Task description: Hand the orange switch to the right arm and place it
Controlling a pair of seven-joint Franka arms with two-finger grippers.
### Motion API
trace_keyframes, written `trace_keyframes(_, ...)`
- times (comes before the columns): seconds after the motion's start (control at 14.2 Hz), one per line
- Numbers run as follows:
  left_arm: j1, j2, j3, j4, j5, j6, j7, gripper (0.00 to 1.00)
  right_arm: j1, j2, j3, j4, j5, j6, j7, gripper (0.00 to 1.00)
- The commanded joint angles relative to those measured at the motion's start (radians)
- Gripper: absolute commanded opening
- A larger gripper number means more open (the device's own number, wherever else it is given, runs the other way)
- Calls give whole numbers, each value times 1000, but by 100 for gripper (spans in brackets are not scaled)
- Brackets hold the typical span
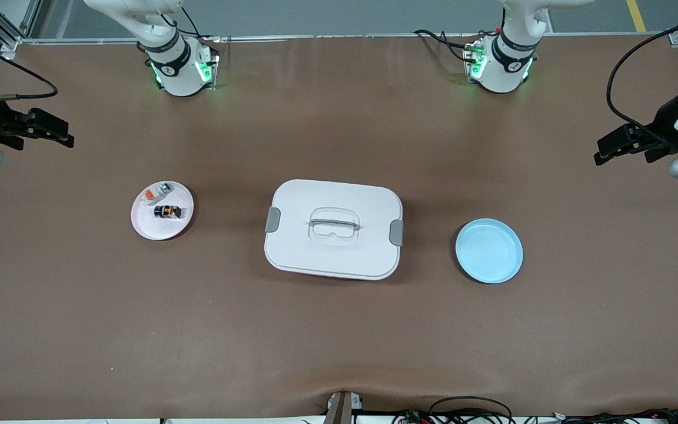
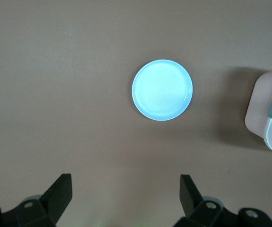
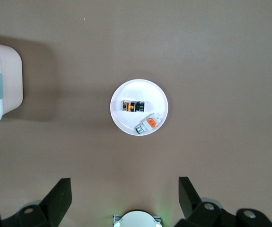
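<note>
The orange switch [image 1: 168, 211], a tiny black block with an orange middle, lies on a small white plate [image 1: 149, 227] toward the right arm's end of the table. It also shows in the right wrist view [image 3: 133, 106], on the same plate [image 3: 126, 122]. My right gripper [image 1: 59, 135] is up in the air at that end of the table, open and empty [image 3: 125, 184]. My left gripper [image 1: 610, 150] is up in the air at the left arm's end, open and empty [image 2: 125, 179].
A white-and-orange component with a grey end [image 1: 157, 194] shares the white plate [image 3: 147, 124]. A white lidded box [image 1: 334, 229] with a handle stands mid-table. An empty light-blue plate [image 1: 489, 250] lies toward the left arm's end [image 2: 162, 90].
</note>
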Motion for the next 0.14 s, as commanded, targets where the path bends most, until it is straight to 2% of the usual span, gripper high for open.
trace_keyframes(0.0,4,9,-2,28,25,-26,1,100,-8,-70,-2,-83,7,58,6,100)
trace_keyframes(0.07,4,9,-2,28,25,-26,1,100,-8,-87,-2,-105,7,81,6,100)
